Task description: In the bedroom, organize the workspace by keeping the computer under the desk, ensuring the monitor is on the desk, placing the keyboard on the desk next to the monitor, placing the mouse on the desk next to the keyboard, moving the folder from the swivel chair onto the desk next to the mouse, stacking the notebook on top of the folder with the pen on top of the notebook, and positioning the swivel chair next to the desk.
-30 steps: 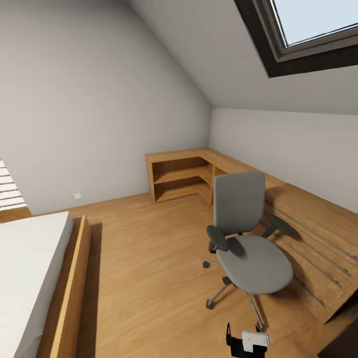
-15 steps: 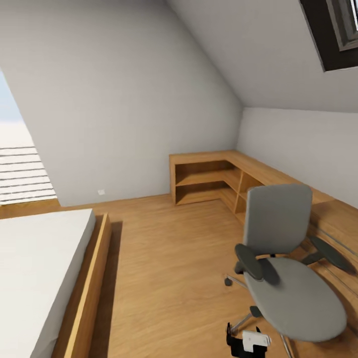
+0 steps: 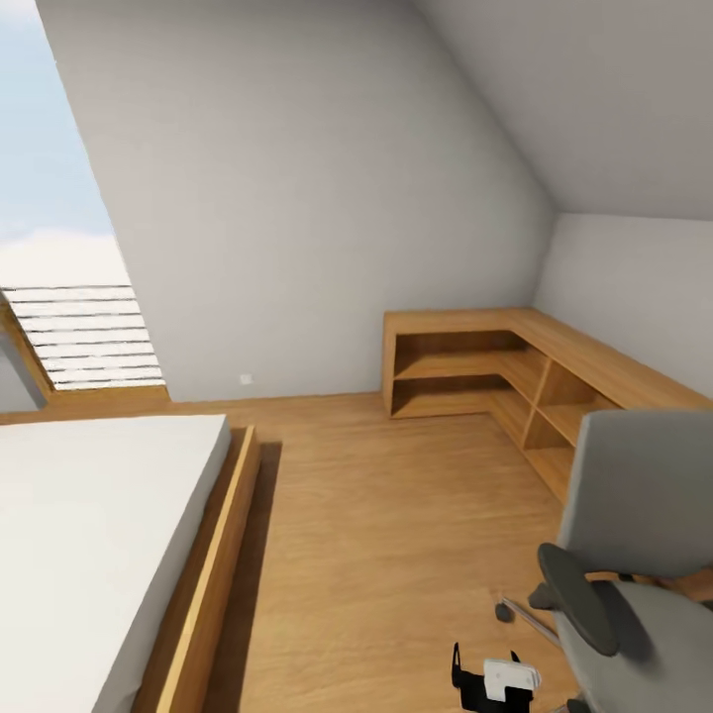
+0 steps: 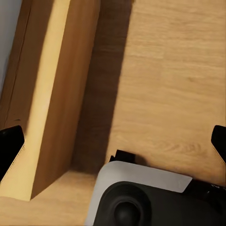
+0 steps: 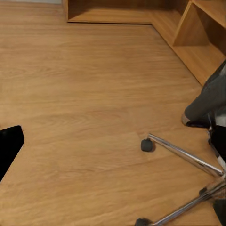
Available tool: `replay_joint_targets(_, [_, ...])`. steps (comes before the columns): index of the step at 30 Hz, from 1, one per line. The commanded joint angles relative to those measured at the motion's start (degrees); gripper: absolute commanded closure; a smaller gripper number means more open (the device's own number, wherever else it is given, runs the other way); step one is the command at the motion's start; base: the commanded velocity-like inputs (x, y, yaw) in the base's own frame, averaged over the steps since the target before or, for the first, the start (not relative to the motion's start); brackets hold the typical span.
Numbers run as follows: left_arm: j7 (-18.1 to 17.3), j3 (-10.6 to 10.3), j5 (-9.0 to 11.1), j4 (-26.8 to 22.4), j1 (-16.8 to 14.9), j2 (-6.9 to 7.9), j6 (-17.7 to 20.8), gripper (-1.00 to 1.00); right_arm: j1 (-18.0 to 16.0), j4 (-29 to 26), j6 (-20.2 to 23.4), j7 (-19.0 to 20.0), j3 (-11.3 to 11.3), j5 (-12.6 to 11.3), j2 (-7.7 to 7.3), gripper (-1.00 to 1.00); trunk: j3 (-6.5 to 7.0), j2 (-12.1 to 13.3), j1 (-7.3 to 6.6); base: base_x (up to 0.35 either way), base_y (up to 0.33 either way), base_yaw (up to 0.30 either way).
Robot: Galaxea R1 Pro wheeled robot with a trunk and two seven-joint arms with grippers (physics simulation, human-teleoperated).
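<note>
The swivel chair (image 3: 639, 515) stands at the right edge of the head view, grey with black armrests, and the part of its seat that shows is bare. In the right wrist view its metal base (image 5: 183, 155) and a castor (image 5: 147, 145) rest on the wood floor. My right gripper (image 5: 113, 141) is open and empty, fingertips (image 5: 9, 146) far apart. My left gripper (image 4: 113, 141) is open and empty too, above the floor beside the bed frame (image 4: 52, 103). The desk, computer, monitor, keyboard, mouse, folder, notebook and pen are out of view.
A bed (image 3: 89, 515) with a wooden frame lies at the left. Low wooden corner shelving (image 3: 465, 366) lines the far and right walls. A low window (image 3: 79, 327) is at the far left. A black and white part of my own body (image 3: 492, 681) shows at the bottom.
The camera has turned left: the chair has slid to the picture's right edge, the skylight has left the view, and the bed and the low window have come further in.
</note>
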Motion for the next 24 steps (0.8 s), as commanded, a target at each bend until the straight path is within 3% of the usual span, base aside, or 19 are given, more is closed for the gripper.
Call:
replay_joint_targets(1, [0.23,-0.12,0.07,-0.11,0.03,0.00,-0.05,-1.00,-0.04,0.03,-0.08,-0.32,0.47,-0.33,-0.02,-1.00,-0.05,-0.03,0.04,0.331,0.000,0.203])
replay_joint_targets(24, [0.26,-0.12,0.04,-0.12,0.05,0.09,-0.05,-1.00,-0.04,0.03,-0.12,-0.28,0.36,-0.51,-0.18,-1.00,0.63,-0.03,0.04,0.331,0.000,0.028])
